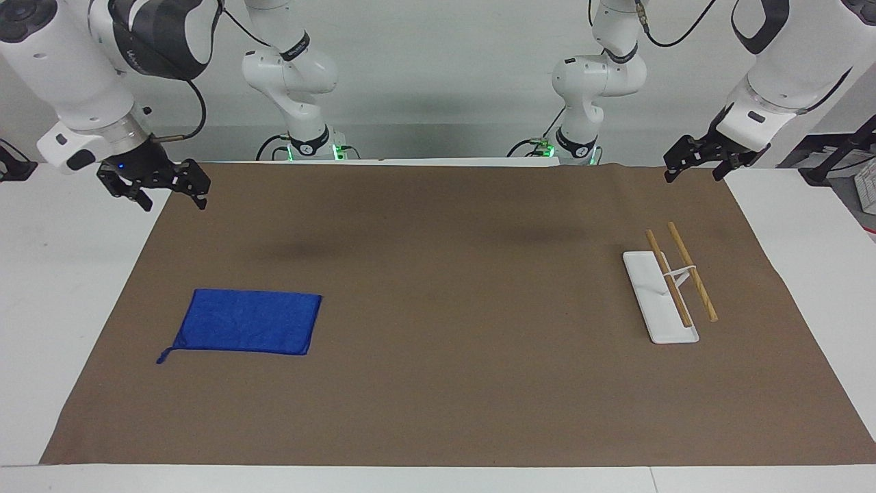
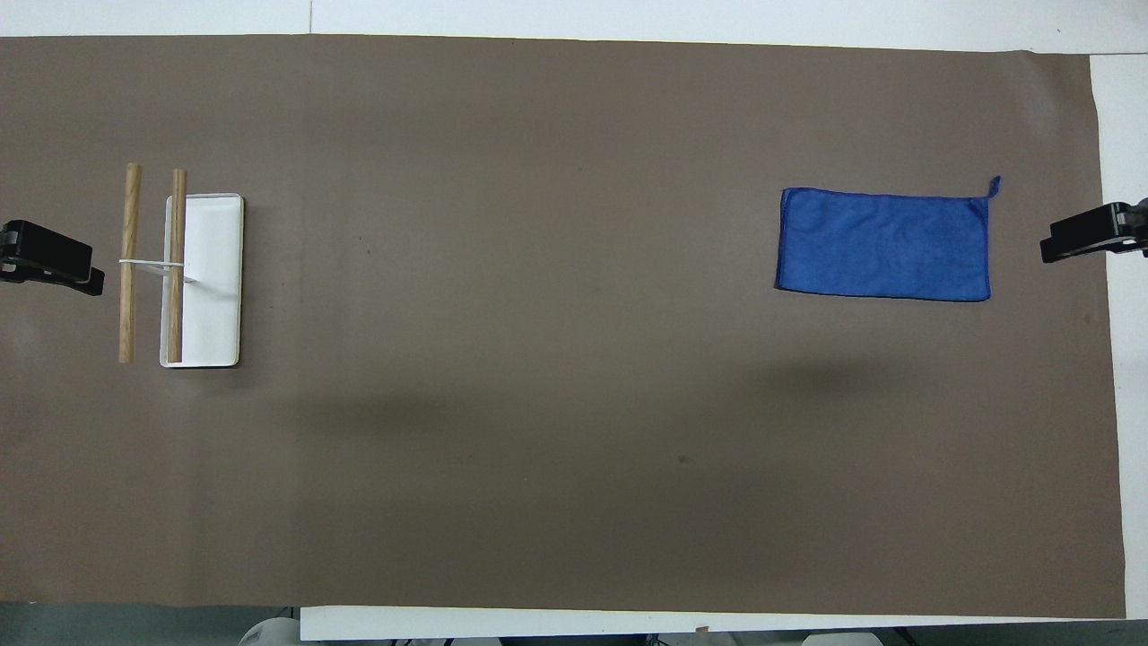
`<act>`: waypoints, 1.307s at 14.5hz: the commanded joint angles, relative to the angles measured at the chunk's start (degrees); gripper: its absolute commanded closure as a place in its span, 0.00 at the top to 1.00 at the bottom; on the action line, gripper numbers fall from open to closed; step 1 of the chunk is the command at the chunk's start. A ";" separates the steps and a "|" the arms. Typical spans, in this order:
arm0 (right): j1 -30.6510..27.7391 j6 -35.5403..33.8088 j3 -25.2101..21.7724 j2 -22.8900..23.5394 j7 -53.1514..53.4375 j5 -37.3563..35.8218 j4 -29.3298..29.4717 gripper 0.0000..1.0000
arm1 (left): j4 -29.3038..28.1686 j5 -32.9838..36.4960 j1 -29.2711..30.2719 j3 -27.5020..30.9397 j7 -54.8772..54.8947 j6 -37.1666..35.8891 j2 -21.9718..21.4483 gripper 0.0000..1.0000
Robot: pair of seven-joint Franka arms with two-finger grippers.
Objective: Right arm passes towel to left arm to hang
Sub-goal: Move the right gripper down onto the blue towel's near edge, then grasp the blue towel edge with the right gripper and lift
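The blue towel [image 1: 246, 322] lies flat on the brown mat toward the right arm's end of the table, its loop tag [image 1: 163, 357] at the corner farthest from the robots. It also shows in the overhead view [image 2: 885, 242]. My right gripper [image 1: 173, 197], with its blue wrist light, is open and empty, raised over the mat's edge at its own end, apart from the towel; its tip shows in the overhead view [image 2: 1076, 242]. My left gripper [image 1: 693, 172] is open and empty, raised over the mat's corner at the left arm's end; it also shows overhead [image 2: 54, 260].
A towel rack [image 1: 674, 284] with a white base and two wooden bars stands on the mat toward the left arm's end, seen overhead [image 2: 179, 269] too. The brown mat [image 1: 445, 274] covers most of the white table.
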 commanded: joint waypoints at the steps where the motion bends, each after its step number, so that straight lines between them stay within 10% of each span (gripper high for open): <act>1: -0.51 9.30 0.59 1.76 -0.81 0.39 -5.57 1.00 | -1.05 -0.14 0.58 -0.35 0.41 0.57 -1.13 1.00; 8: -0.86 35.59 1.91 9.22 -0.81 0.39 -18.33 1.00 | -1.05 -0.14 0.58 -0.35 0.41 0.66 -1.13 1.00; 19: -1.56 44.58 2.00 19.60 -3.26 0.48 -18.87 1.00 | -1.05 -0.14 0.58 -0.35 0.41 0.57 -1.13 1.00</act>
